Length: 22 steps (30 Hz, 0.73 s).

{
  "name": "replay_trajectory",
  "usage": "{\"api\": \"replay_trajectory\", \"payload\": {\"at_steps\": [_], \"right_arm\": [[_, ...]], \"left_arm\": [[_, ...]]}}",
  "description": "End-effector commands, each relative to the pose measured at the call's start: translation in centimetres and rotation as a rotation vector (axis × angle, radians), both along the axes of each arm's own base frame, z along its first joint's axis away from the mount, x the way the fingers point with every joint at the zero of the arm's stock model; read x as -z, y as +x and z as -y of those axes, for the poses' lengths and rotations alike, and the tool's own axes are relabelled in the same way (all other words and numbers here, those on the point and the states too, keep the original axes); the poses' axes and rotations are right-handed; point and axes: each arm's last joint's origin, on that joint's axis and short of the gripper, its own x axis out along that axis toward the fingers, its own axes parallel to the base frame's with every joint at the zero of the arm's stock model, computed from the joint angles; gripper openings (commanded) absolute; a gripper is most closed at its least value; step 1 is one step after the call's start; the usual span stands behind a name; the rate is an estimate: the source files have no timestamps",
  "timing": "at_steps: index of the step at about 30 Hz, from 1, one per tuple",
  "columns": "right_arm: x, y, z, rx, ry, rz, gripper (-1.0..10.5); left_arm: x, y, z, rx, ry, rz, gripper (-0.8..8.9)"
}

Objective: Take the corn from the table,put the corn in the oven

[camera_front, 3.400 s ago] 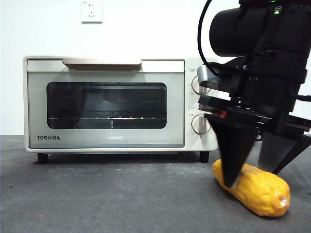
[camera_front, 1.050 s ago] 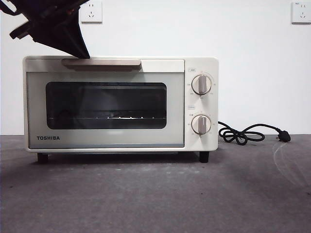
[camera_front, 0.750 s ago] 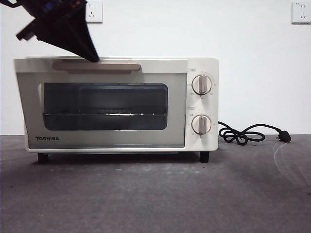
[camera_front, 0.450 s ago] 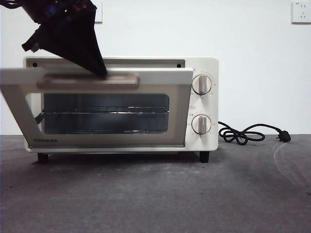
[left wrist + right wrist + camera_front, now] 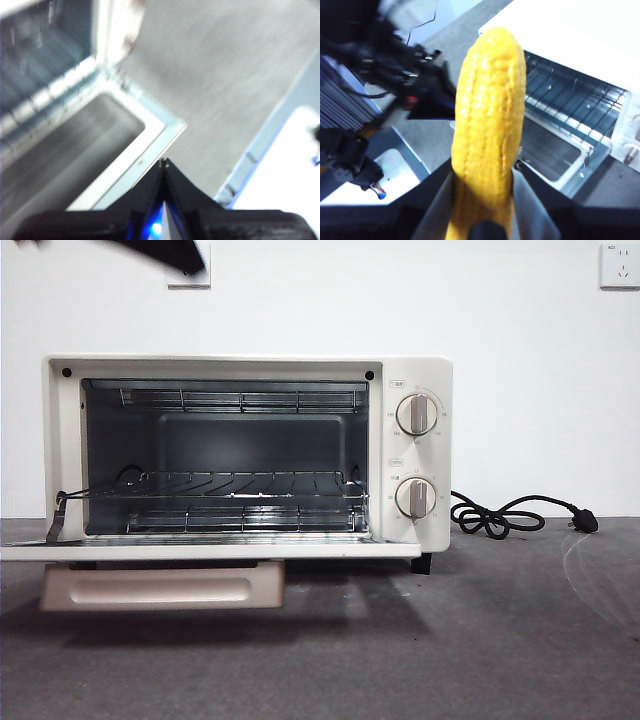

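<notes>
The yellow corn (image 5: 490, 110) shows only in the right wrist view, standing between the jaws of my right gripper (image 5: 484, 174), which is shut on it in the air above the oven (image 5: 580, 40). In the front view the cream oven (image 5: 420, 370) has its door (image 5: 200, 551) dropped flat, with the beige handle (image 5: 160, 588) hanging below and the wire rack (image 5: 230, 485) bare. My left gripper (image 5: 163, 164) is shut with nothing in it, just off the corner of the open door (image 5: 100, 145). It shows as a black tip (image 5: 170, 252) at the top left of the front view.
A black cord (image 5: 500, 515) and plug lie on the grey table (image 5: 450, 640) right of the oven. Two knobs (image 5: 416, 413) sit on the oven's right panel. Wall sockets (image 5: 620, 265) are behind. A white and blue base (image 5: 390, 170) lies at the table's edge under the left arm.
The oven door swung down from shut to fully open under the left gripper, which then lifted away to the top left. Earlier the right gripper carried the corn off the table, out of the front view.
</notes>
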Motion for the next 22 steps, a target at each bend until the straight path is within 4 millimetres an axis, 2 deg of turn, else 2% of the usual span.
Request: {"api": "replay_trajectory", "payload": {"at_steps": [1, 6, 11, 22], "right_arm": [[0.0, 0.5, -0.9, -0.015, -0.012, 0.026, -0.1], [0.8, 2.1, -3.6, -0.049, -0.044, 0.061, -0.1], [1.9, 3.9, -6.6, -0.081, -0.064, 0.103, -0.1], [5.6, 8.0, -13.4, -0.169, -0.141, 0.304, -0.1]], "left_arm": [[-1.1, -1.7, -1.0, 0.009, -0.045, 0.055, -0.05], [-3.0, -4.5, -3.5, -0.043, -0.107, 0.169, -0.05], [-4.0, -7.0, -5.9, -0.086, -0.162, 0.239, -0.05], [-4.0, -11.6, -10.2, -0.170, -0.213, 0.300, -0.05]]}}
